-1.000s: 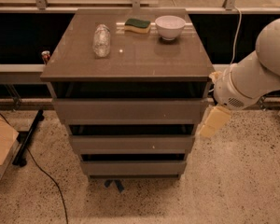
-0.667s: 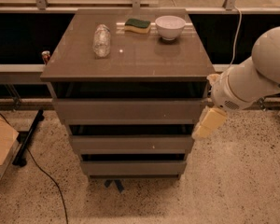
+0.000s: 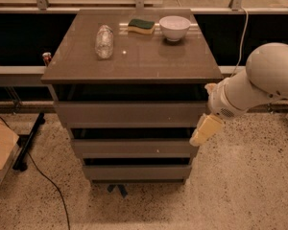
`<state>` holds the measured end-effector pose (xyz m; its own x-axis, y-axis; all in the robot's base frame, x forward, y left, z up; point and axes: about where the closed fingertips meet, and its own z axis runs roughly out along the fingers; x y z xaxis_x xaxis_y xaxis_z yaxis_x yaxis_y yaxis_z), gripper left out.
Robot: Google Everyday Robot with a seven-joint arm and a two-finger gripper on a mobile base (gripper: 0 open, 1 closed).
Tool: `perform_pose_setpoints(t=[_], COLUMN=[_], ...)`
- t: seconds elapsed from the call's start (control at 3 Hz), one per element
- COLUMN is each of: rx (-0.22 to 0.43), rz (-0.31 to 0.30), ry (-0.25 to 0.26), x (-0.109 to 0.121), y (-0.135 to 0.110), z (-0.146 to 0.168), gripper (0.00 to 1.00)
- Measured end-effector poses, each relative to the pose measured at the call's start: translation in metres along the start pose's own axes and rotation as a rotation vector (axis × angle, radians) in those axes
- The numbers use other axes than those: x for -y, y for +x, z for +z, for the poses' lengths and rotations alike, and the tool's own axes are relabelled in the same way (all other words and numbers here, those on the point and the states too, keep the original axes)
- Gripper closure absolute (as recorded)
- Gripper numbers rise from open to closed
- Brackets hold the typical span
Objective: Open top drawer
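Note:
The top drawer [image 3: 129, 113] is the uppermost and tallest of three grey-brown, handleless fronts on the cabinet, with a dark gap between it and the cabinet top [image 3: 149, 63]. Its front stands about in line with the two shorter fronts below it. My gripper [image 3: 205, 128] is cream-coloured and hangs from the white arm [image 3: 259, 83]. It is at the right end of the top drawer's front, at or just beside its lower right corner. Whether it touches the front cannot be told.
A clear plastic bottle [image 3: 104, 41], a green-yellow sponge [image 3: 141, 26] and a white bowl [image 3: 174, 27] lie on the cabinet top. A cardboard box [image 3: 0, 150], a black stand foot [image 3: 29, 140] and a cable [image 3: 48, 183] are on the floor at left. A dark ledge and rails run behind.
My arm and gripper have moved left, from beside the cabinet up to the right end of the top drawer front. The drawers have not moved.

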<state>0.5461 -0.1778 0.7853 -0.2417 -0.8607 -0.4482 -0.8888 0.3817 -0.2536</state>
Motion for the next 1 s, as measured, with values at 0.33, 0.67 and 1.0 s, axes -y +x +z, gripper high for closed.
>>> perform_pose_setpoints(t=[0.33,0.67,1.0], rx=[0.024,0.038,0.056], rz=[0.006,0.007,0.030], ry=[-0.014,-0.041,-0.061], x=[0.005,0.009,0.017], y=[-0.003,-0.005,-0.006], z=[0.019,0.041,0.061], gripper=[0.00,0.00,0.00])
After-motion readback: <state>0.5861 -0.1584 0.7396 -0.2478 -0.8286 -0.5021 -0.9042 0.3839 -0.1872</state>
